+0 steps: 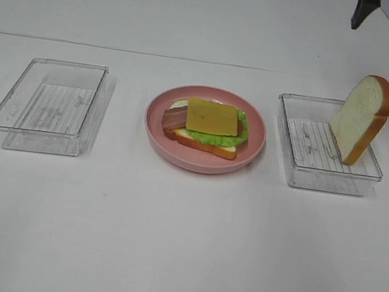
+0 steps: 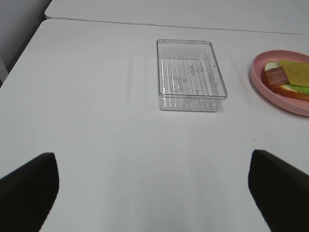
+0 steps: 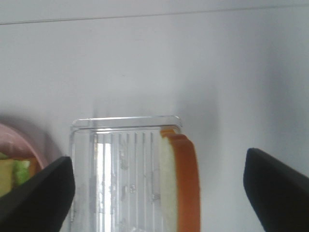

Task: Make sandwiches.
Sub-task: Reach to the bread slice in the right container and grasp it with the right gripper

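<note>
White bread slice (image 1: 362, 118) looks light, squashy; grip your wide-open, empty right pincer (image 3: 159, 193) across its crusted edges.

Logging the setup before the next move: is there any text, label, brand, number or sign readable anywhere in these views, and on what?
None: no readable text in any view.
The left tray has faint embossed marks on its ribbed floor, too blurred to tell whether they are letters.
The right tray, bread slice, pink plate, cheese and table carry no print or labels.
</note>
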You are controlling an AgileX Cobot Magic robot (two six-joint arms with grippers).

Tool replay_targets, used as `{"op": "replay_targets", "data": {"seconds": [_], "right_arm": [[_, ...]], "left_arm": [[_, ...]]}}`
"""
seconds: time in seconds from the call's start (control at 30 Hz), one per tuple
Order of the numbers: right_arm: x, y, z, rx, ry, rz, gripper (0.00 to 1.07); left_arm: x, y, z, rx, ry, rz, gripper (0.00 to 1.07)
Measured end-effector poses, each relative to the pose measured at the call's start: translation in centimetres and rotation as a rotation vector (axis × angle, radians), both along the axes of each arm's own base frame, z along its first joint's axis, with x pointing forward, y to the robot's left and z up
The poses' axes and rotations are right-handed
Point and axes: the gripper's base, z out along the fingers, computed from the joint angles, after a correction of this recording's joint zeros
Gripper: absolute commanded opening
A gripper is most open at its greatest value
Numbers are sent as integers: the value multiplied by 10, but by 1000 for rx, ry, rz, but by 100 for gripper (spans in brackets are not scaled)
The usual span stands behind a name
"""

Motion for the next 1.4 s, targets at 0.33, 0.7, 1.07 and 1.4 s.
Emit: {"op": "replay_targets", "data": {"seconds": [0.33,0.7,1.07,1.4], "right_arm": [[-11,-26,-48,-31,175,-61,91],[-9,-22,-80,7,262,-56,90],[-4,-18,-107,51,318,-43,86],[-5,-20,-107,32,318,-40,46]], "left_arm": [[0,0,0,-1,0,-1,100],[0,0,0,-1,0,-1,100],[0,0,0,-1,0,-1,100],[0,0,0,-1,0,-1,100]]}}
